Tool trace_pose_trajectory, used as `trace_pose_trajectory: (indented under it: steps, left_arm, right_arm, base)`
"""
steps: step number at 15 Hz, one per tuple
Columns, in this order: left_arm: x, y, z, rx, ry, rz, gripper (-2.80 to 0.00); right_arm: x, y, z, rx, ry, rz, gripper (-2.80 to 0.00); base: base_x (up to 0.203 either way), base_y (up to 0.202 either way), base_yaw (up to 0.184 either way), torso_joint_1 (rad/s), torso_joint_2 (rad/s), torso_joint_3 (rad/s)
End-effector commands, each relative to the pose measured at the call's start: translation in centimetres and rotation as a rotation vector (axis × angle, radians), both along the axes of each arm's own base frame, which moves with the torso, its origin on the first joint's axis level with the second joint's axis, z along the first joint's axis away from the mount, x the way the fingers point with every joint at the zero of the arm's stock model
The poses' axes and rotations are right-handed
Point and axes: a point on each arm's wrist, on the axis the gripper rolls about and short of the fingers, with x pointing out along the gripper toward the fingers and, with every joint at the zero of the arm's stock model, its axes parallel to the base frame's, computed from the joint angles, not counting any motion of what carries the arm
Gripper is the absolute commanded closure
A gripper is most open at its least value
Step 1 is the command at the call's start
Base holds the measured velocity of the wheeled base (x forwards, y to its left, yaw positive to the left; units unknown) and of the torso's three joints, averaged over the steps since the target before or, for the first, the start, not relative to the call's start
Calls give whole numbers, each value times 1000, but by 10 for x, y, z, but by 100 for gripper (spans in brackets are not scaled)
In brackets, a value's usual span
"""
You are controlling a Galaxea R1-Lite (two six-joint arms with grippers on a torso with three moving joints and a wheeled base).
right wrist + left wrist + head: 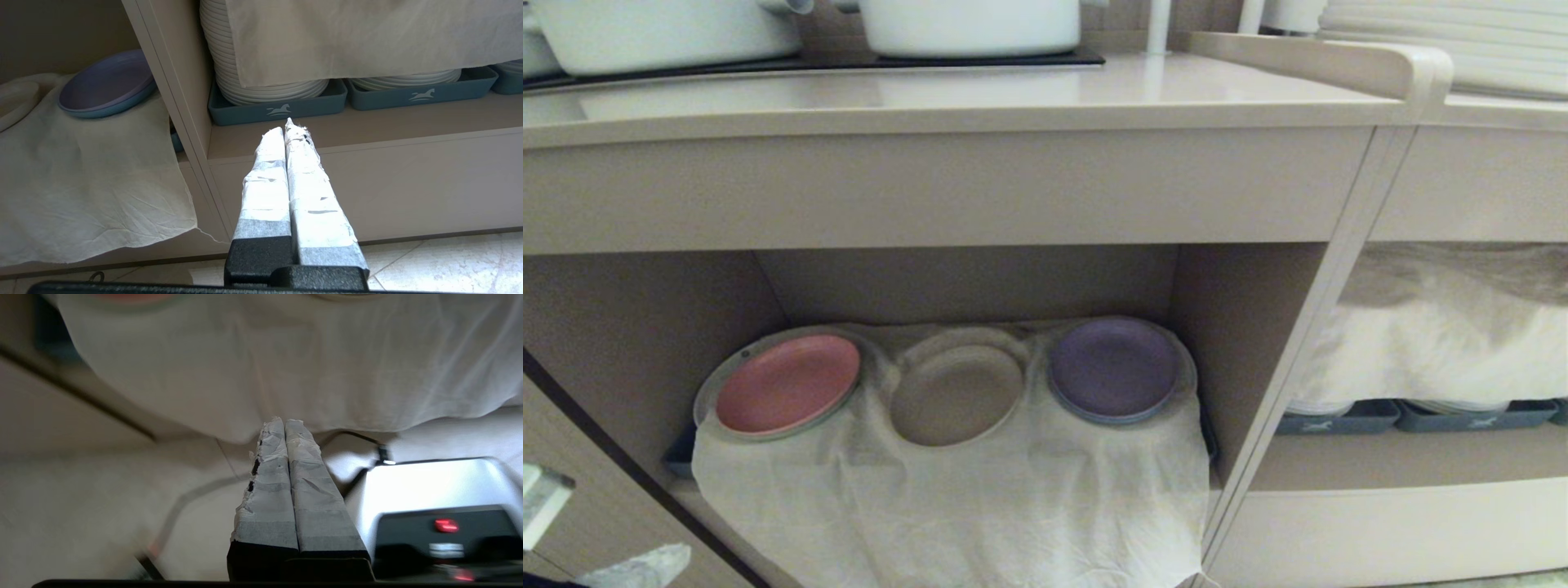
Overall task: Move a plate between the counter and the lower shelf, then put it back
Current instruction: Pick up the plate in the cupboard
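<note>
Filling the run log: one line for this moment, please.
plate: on lower shelf cloth, between pink and purple | left gripper: shut, empty, below cloth | right gripper: shut, parked

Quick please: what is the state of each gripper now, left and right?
Left gripper: closed, holding nothing, low in front of the white cloth.
Right gripper: closed, empty, parked before the cabinet.

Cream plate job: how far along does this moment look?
The small matte cream-beige plate lies on the lower shelf's white cloth, between pink and purple plates. The pale beige counter carries no cream plate. Both claws, left and right, are shut and empty. Which leg remains cannot be told.
</note>
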Motion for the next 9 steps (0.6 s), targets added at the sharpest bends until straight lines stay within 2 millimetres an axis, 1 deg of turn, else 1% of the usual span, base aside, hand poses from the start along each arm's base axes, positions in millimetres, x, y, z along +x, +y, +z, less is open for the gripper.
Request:
trace_pose_trajectory:
  steps: [1, 3, 6, 9]
  left_arm:
    - [-10, 2, -11, 60, -103, -39, 0]
    - [-18, 3, -22, 131, -188, -77, 0]
    - [-33, 4, -40, 173, -270, -114, 0]
    - [-40, 3, -46, 173, -281, -120, 0]
  right_arm:
    - [0, 0, 0, 0, 0, 0, 0]
    - [0, 0, 0, 0, 0, 0, 0]
    - [0, 0, 0, 0, 1, 0, 0]
    - [0, 0, 0, 0, 1, 0, 0]
  base:
    - [0, 0, 0, 0, 0, 0]
    - [0, 0, 0, 0, 0, 0]
    - [0, 0, 0, 0, 0, 0]
    - [0, 0, 0, 0, 0, 0]
